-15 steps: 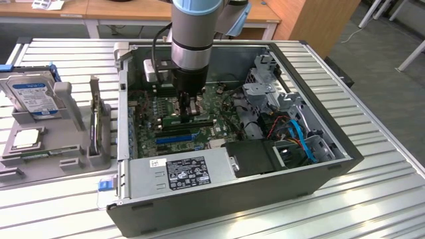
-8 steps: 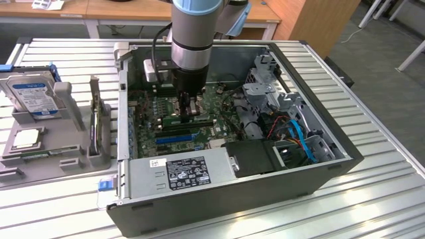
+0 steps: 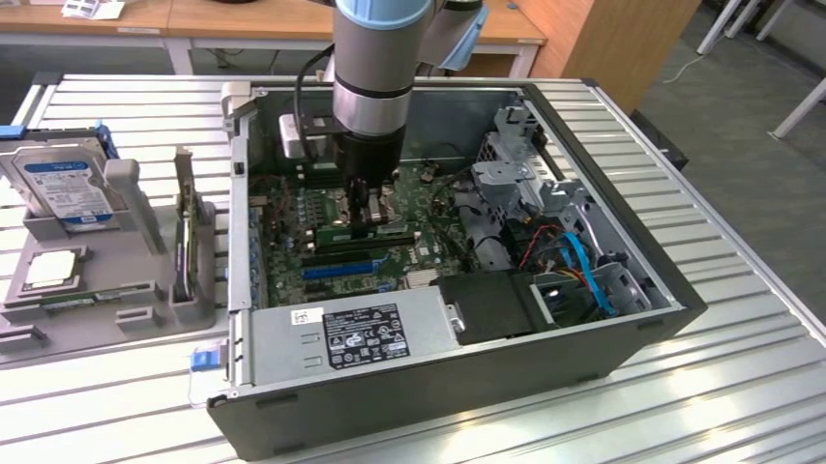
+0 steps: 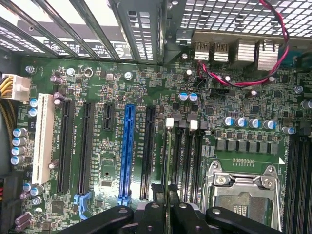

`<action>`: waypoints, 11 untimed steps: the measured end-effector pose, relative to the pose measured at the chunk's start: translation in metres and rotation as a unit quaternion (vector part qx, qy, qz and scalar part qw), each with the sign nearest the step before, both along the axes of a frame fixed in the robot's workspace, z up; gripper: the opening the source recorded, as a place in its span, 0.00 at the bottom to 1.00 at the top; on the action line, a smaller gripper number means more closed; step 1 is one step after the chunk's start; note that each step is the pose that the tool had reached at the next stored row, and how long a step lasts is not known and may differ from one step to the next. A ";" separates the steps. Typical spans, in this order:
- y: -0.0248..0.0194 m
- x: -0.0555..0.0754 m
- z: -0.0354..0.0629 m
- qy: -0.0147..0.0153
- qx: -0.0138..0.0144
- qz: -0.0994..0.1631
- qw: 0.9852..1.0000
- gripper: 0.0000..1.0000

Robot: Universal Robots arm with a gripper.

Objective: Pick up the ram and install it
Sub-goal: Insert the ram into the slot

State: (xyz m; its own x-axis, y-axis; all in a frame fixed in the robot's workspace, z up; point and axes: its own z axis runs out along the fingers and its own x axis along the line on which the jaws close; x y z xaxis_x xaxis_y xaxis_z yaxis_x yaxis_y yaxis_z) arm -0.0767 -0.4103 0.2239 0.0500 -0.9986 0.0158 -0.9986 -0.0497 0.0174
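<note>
Inside the open computer case (image 3: 620,338), my gripper (image 3: 367,218) reaches down over the green motherboard (image 3: 290,217). It is shut on the ram (image 3: 369,232), a thin green stick lying along the memory slots. In the wrist view the ram (image 4: 167,165) shows edge-on as a narrow green line running out from between my fingertips (image 4: 155,214). It is lined up with the leftmost memory slot, whose white end clip (image 4: 169,123) sits at its far end. I cannot tell whether the ram's lower edge touches the slot.
A silver power supply (image 3: 355,333) and a black drive bay (image 3: 497,304) flank the front of the board, with blue cables (image 3: 583,273) on the exterior view's right. A blue expansion slot (image 4: 127,151) and the processor socket (image 4: 243,195) lie on either side of the memory slots. Outside the case, a grey holder (image 3: 130,280) carries a hard drive (image 3: 65,184) and an upright card (image 3: 188,232).
</note>
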 end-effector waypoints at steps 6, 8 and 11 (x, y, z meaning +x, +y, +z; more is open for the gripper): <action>0.0000 0.000 0.0000 0.000 0.000 -0.003 1.000 0.13; 0.0000 0.000 0.0000 0.000 0.000 -0.004 1.000 0.13; 0.0000 0.000 0.0000 0.000 0.000 -0.005 1.000 0.13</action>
State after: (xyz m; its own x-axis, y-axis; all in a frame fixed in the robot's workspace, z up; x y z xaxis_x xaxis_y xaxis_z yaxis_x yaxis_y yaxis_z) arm -0.0768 -0.4102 0.2240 0.0410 -0.9990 0.0158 -0.9990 -0.0407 0.0174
